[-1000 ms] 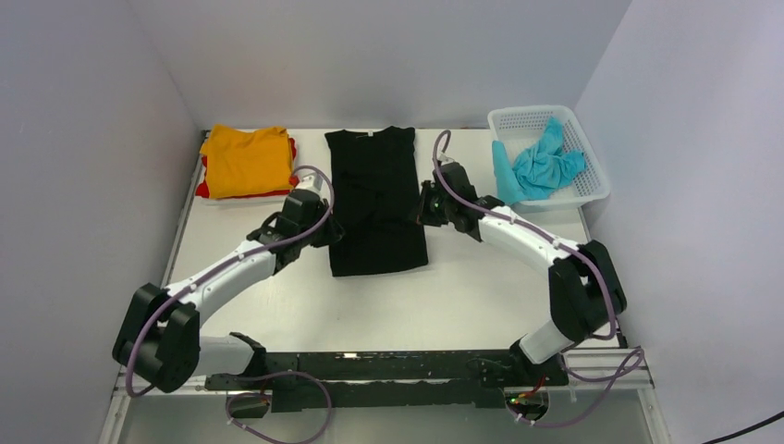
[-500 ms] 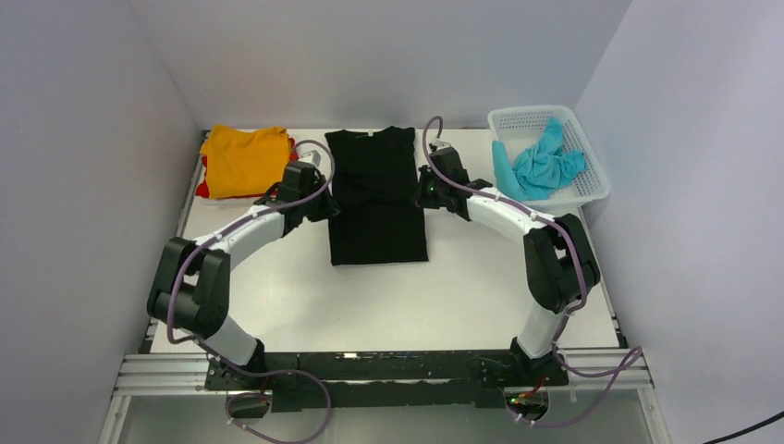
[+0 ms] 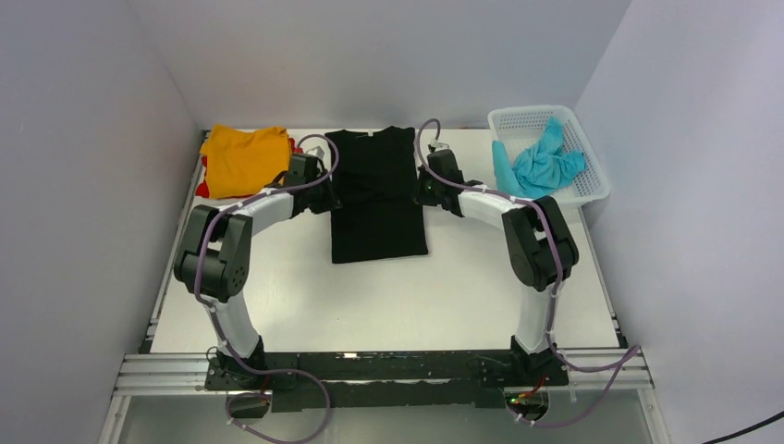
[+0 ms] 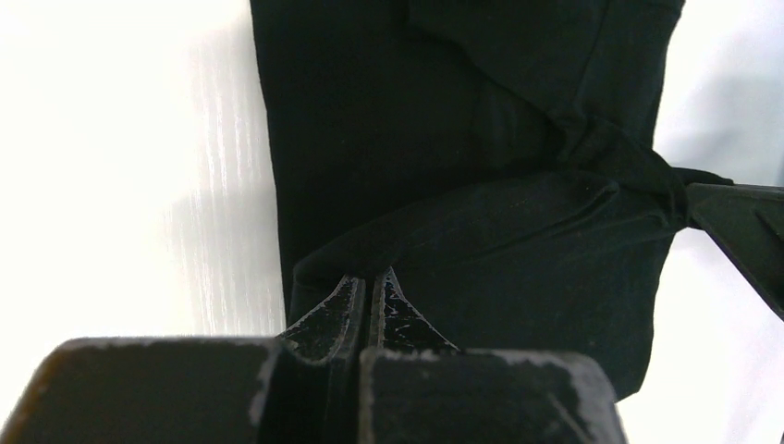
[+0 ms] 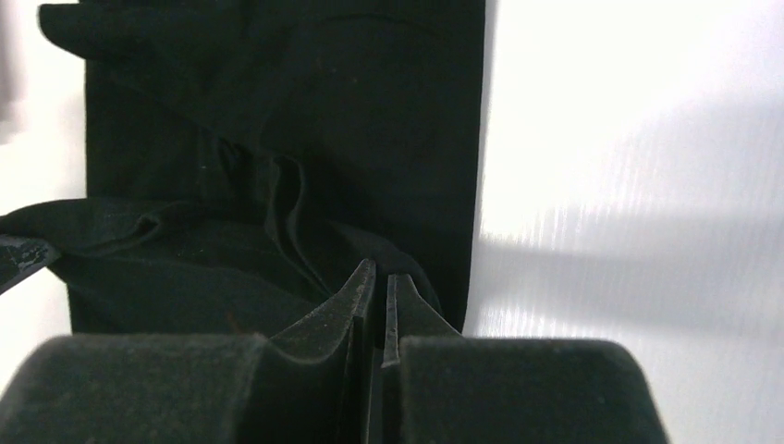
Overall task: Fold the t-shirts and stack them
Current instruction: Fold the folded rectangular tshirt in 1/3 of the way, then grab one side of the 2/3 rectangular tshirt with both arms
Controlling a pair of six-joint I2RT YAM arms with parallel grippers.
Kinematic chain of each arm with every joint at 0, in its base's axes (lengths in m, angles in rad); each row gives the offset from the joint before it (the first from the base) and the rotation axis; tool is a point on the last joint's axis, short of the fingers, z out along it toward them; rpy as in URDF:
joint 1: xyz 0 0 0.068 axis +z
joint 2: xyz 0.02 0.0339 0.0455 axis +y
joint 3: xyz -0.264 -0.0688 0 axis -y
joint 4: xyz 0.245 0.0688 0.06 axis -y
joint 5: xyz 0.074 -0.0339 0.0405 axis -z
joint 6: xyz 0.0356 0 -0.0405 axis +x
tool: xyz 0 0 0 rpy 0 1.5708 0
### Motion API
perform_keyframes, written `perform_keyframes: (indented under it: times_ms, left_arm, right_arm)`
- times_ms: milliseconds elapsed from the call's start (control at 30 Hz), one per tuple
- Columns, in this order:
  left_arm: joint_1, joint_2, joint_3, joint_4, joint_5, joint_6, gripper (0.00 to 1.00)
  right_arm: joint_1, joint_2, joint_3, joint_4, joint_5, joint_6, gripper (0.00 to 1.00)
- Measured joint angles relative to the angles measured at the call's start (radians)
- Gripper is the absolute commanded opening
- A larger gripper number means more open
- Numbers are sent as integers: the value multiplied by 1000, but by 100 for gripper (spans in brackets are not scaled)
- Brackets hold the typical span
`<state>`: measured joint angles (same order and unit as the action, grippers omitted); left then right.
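Top external view gives you the layout: the black t-shirt lies lengthways in the middle of the bench, collar at the far end and hem toward the arms. Its sleeves appear turned in, so it reads as a narrow strip. Your left hand sits at its left edge and your right hand at its right edge, both about mid-length and level with each other. From the wrist views, each hand is pinched down to a sliver on a tuck of the black cloth. The fingers are all but touching, the fabric rises into the tips, and a raised ridge runs across the shirt from one grip to the other. That pairing makes sense, in my judgement: gripping both edges at the same point along the shirt sets a straight crosswise fold line, so one half can be laid over the other without skewing. The grips look shallow, right at the edge, so a sideways pull could slip the cloth out; lift evenly and carry both hands together. At the far left, the orange t-shirt rests folded on the red t-shirt, which is likely the stack this one joins once folded. The turquoise t-shirt lies crumpled in the basket at the far right, not yet folded. You cannot make out a white shirt from these views.
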<state>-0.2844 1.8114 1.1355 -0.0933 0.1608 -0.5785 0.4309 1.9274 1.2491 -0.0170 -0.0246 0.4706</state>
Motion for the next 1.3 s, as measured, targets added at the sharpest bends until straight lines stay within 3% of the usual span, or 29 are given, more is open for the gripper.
perform_keyframes:
  times_ms: [100, 200, 300, 333, 367, 500, 667, 933, 1100, 1300]
  left_arm:
    - [6, 31, 18, -1, 1, 2, 17]
    - [11, 56, 37, -1, 4, 10, 34]
    - [18, 62, 43, -2, 6, 15, 79]
    - [20, 62, 46, -3, 8, 16, 91]
    - [23, 61, 49, -5, 10, 24, 98]
    - [26, 23, 41, -10, 14, 18, 99]
    - [26, -154, -57, 7, 31, 12, 100]
    - [-18, -411, -350, 37, 49, -37, 99]
    - [-45, -496, -520, 40, 53, -74, 99]
    - [-51, -487, -592, 87, 65, -120, 79]
  right_arm:
    - [-3, 43, 13, 26, -8, 0, 23]
    - [-5, 72, 26, 33, -5, 3, 57]
    - [-7, 89, 55, 32, 0, 1, 90]
    - [-8, 89, 66, 31, 0, -5, 98]
    - [-9, 89, 77, 32, 0, -6, 100]
    - [-11, 63, 80, 55, -2, -14, 100]
    - [-11, -70, -42, 75, -24, -2, 100]
    - [-11, -296, -301, 78, -149, 70, 100]
    - [-10, -376, -446, 66, -206, 123, 100]
    - [-10, -397, -539, 64, -246, 167, 96]
